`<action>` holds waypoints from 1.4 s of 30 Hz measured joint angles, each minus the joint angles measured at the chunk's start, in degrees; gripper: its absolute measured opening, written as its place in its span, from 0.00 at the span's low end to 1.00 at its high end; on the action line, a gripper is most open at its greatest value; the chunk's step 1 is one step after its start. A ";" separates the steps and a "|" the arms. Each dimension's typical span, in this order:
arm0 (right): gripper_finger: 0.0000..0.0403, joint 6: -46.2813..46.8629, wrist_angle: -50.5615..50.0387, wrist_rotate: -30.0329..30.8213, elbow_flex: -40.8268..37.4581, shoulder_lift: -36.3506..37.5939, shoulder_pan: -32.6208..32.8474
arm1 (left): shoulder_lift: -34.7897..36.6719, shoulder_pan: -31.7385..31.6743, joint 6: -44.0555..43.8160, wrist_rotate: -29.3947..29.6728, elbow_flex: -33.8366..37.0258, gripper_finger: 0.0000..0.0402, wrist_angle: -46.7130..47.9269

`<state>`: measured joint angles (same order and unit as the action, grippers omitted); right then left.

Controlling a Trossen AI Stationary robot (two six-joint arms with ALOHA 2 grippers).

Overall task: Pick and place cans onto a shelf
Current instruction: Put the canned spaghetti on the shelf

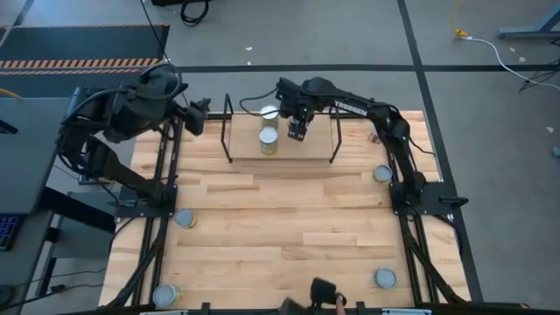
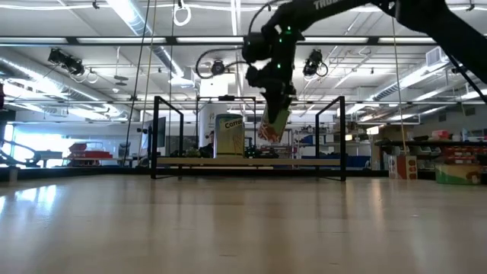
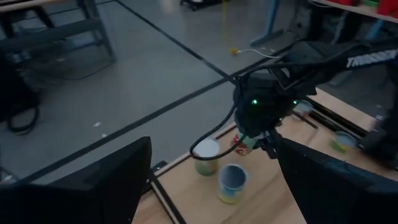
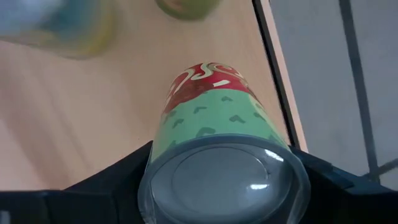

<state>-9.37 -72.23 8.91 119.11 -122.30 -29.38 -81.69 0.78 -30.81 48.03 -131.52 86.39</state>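
Observation:
My right gripper is shut on a can with a green and red label and hangs over the shelf, a low rack with black end frames and a wooden board. Two more cans stand upright on that board, one with a silver lid and one with a yellowish label, just left of the held can. My left gripper is open and empty, outside the shelf's left end frame. In the left wrist view the two cans and my right gripper show. My right gripper pinches the can between its two fingers, one on each side of the wall near the silver-lid end. The fingers come from above, slanting down. The can hangs tilted below them, label end lowest, clear of the shelf board.
Several other cans stand on the tabletop: one at the left edge, one at the near left corner, one at the right edge, one near the right front. The shelf's black end frames stand beside the held can.

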 joint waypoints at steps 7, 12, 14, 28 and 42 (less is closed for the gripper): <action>0.73 -2.42 2.72 -4.21 -0.06 -3.49 -3.83 | -0.04 -5.17 -0.07 -0.43 0.00 0.88 -0.73; 0.73 -2.66 4.07 -4.46 -0.04 -3.00 -3.96 | -0.04 -6.63 -0.02 -1.75 0.02 0.88 -0.81; 0.73 -2.79 4.13 -4.64 -0.04 -2.96 -3.92 | -0.04 -7.13 0.21 -1.77 0.02 0.88 -0.86; 0.73 0.38 2.12 -2.34 -0.09 -0.58 -3.66 | -0.04 -8.35 2.99 -1.77 0.02 0.88 -0.83; 0.76 -4.59 -4.47 3.48 -3.77 1.50 -7.28 | -0.66 -8.33 3.04 -1.88 0.09 0.88 -0.83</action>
<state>-13.96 -76.70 12.39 115.34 -120.79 -36.66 -82.35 -7.55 -27.76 46.15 -131.44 85.56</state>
